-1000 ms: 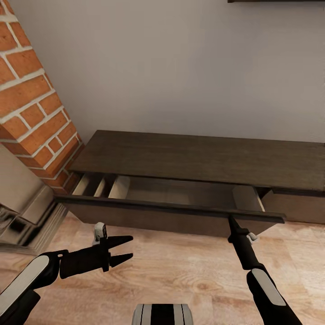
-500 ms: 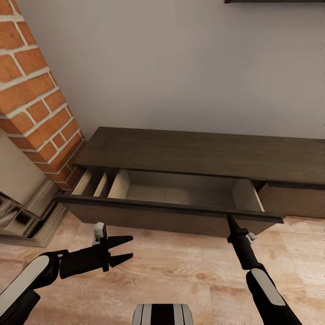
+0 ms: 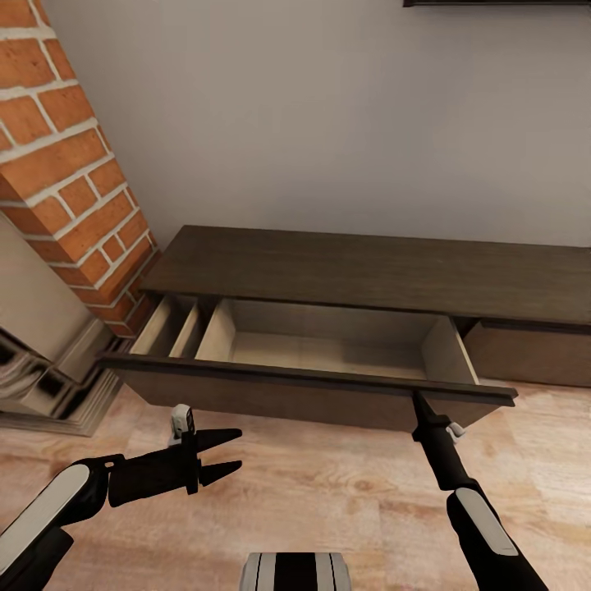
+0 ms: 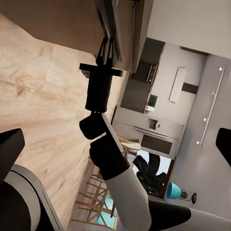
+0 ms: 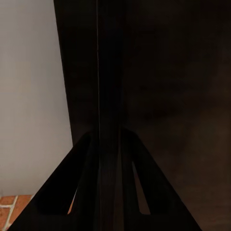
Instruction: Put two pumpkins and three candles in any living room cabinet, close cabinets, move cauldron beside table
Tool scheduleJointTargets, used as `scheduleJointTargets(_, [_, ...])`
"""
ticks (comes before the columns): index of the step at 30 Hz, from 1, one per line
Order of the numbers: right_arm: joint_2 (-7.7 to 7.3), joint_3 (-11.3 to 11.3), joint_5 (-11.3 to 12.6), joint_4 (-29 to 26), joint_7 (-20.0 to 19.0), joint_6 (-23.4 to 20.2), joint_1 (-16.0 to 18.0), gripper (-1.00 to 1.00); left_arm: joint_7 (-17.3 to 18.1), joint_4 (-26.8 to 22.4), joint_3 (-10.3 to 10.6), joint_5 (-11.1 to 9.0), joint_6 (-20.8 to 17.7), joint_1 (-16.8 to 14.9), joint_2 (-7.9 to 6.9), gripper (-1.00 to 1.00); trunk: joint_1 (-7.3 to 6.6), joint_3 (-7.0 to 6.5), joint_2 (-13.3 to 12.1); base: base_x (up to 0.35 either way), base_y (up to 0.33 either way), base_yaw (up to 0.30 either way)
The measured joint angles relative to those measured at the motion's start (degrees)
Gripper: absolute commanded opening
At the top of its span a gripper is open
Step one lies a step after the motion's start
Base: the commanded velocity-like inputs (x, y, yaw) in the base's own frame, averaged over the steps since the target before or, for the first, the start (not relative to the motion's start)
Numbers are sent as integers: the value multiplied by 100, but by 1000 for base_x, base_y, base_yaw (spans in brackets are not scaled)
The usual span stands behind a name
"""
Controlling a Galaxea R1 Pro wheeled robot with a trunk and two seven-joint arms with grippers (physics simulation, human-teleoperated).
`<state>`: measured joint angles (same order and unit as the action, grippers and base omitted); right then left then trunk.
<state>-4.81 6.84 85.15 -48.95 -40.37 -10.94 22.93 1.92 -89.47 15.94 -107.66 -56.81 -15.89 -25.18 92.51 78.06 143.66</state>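
The cabinet [image 3: 369,279] crosses mid-frame, its right end cut off. One drawer [image 3: 312,382] is open. The right gripper [image 3: 420,400] pinches its front edge; the left gripper [image 3: 226,453], lower left, gapes, holding nothing.

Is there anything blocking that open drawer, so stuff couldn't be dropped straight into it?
Nothing visible does. The cabinet drawer is pulled out, its pale inside bare and open from above. The right gripper is clamped on the drawer's front edge, at its right end.
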Motion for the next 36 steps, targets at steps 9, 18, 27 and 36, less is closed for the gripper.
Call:
scheduleJointTargets(9, [7, -4, 2, 2, -5, -5, -1, -100, 0, 0, -1, 0, 0, 0, 0, 100, 0, 0, 0, -63, 0, 0])
scheduleJointTargets(18, [8, -12, 2, 0, -3, -4, -1, -100, 0, 0, -3, 0, 0, 0, 0, 100, 0, 0, 0, -58, 0, 0])
scheduleJointTargets(27, [9, -31, 0, -4, 1, 0, 0, -100, 0, 0, -2, 0, 0, 0, 0, 100, 1, 0, 0, -99, 0, 0])
scheduleJointTargets(36, [9, -35, 2, -1, -5, -5, -1, -100, 0, 0, -5, 0, 0, 0, 0, 100, -1, 0, 0, -21, 0, 0])
